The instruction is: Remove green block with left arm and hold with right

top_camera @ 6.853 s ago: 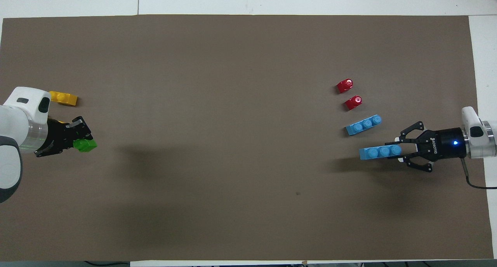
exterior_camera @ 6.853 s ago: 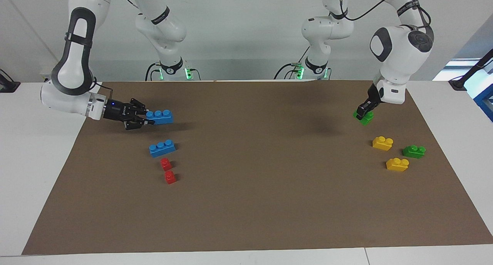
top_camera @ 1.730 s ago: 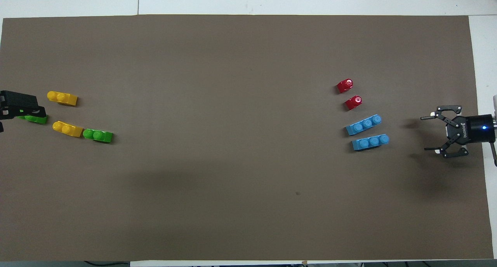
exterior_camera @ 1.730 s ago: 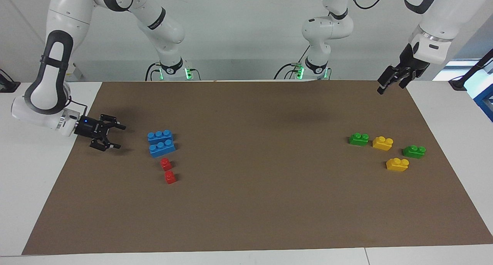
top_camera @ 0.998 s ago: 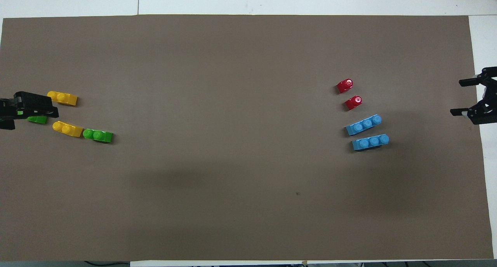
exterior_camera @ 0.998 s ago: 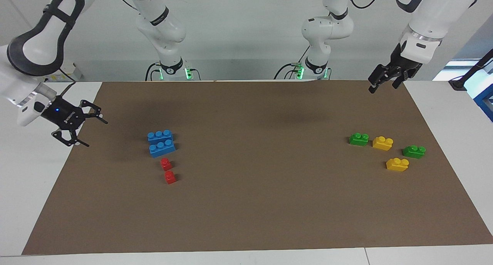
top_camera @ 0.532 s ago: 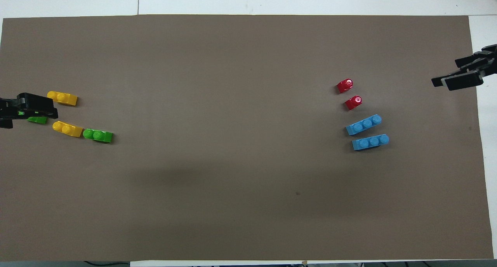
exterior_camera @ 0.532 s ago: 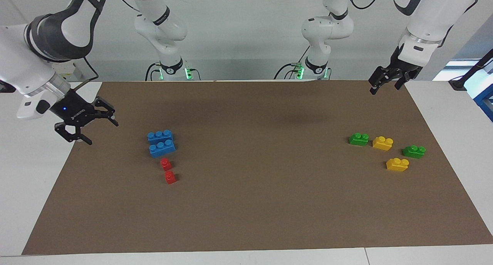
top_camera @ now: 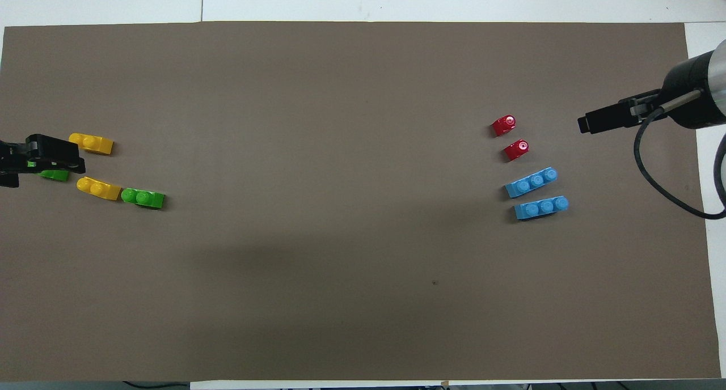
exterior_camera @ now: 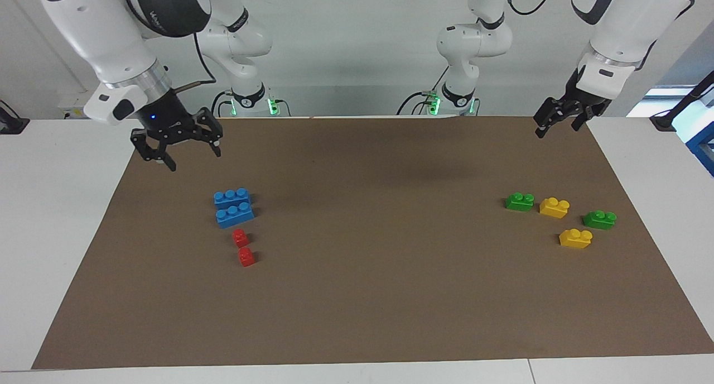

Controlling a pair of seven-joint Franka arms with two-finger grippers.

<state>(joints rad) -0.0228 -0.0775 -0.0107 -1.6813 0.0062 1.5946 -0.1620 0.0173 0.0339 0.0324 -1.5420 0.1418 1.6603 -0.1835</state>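
Note:
The green block (exterior_camera: 520,201) lies on the brown mat toward the left arm's end, touching one yellow brick (exterior_camera: 554,207); it also shows in the overhead view (top_camera: 143,198). My left gripper (exterior_camera: 558,124) hangs open and empty in the air over the mat's corner by the robots, well apart from the block. In the overhead view it (top_camera: 34,163) covers part of the darker green brick (top_camera: 55,175). My right gripper (exterior_camera: 192,156), with the blue wrist light, is open and empty in the air over the mat toward the right arm's end; it also shows in the overhead view (top_camera: 592,122).
The darker green brick (exterior_camera: 599,219) and a second yellow brick (exterior_camera: 575,238) lie beside the green block. Two blue bricks (exterior_camera: 233,207) and two red bricks (exterior_camera: 243,247) lie toward the right arm's end. The brown mat (exterior_camera: 368,294) covers the table.
Both grippers let go of their bricks and rose: the green block now lies by a yellow brick, the blue brick by the other blue. Lately the right gripper swung up over the mat; the left barely moved.

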